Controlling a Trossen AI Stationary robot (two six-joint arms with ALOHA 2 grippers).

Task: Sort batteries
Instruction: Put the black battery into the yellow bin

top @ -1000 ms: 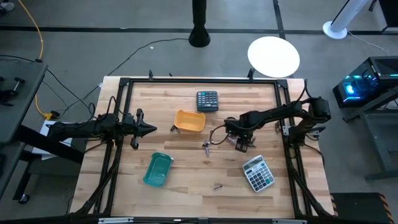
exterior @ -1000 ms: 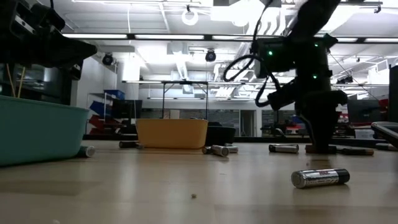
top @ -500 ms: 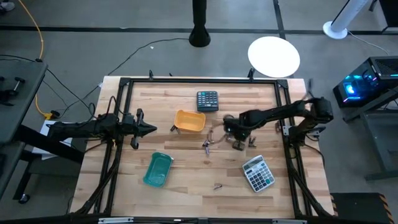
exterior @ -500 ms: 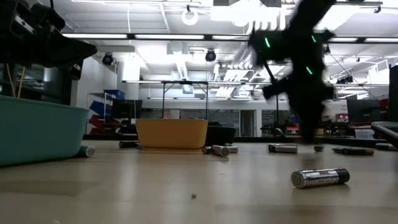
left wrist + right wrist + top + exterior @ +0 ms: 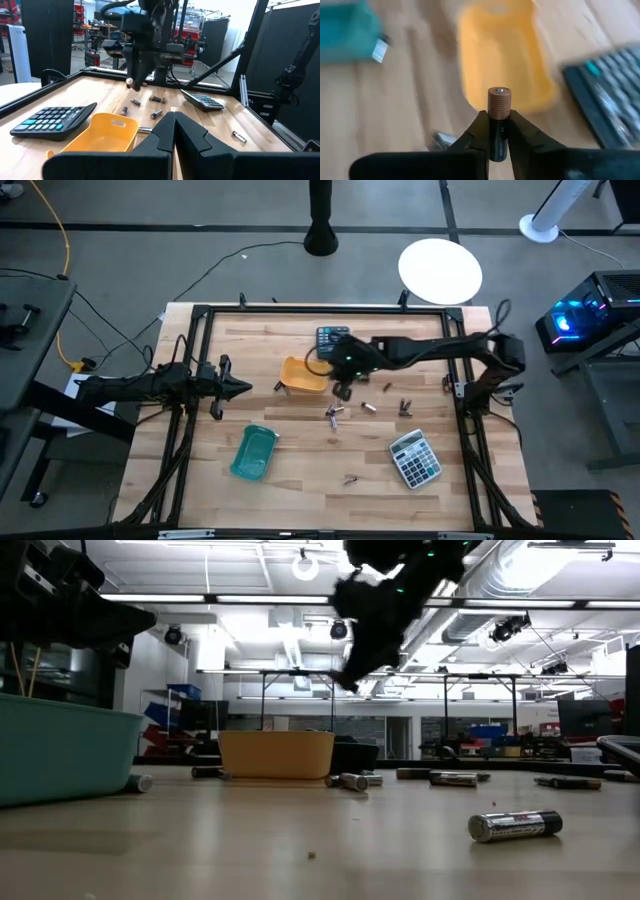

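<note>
The right gripper (image 5: 498, 131) pinches one battery (image 5: 499, 112) above the yellow bin (image 5: 304, 374) at frame centre. The left gripper (image 5: 174, 131), fingers closed and empty, waits centre-left. Several batteries (image 5: 368, 407) remain scattered on the table (image 5: 300, 470); sorting looks barely begun.

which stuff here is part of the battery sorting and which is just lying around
Job:
- battery held in the right hand
- loose batteries on the table
- yellow bin
- teal bin

Lying about:
- calculator by the yellow bin
- second calculator
- left hand, idle
</note>
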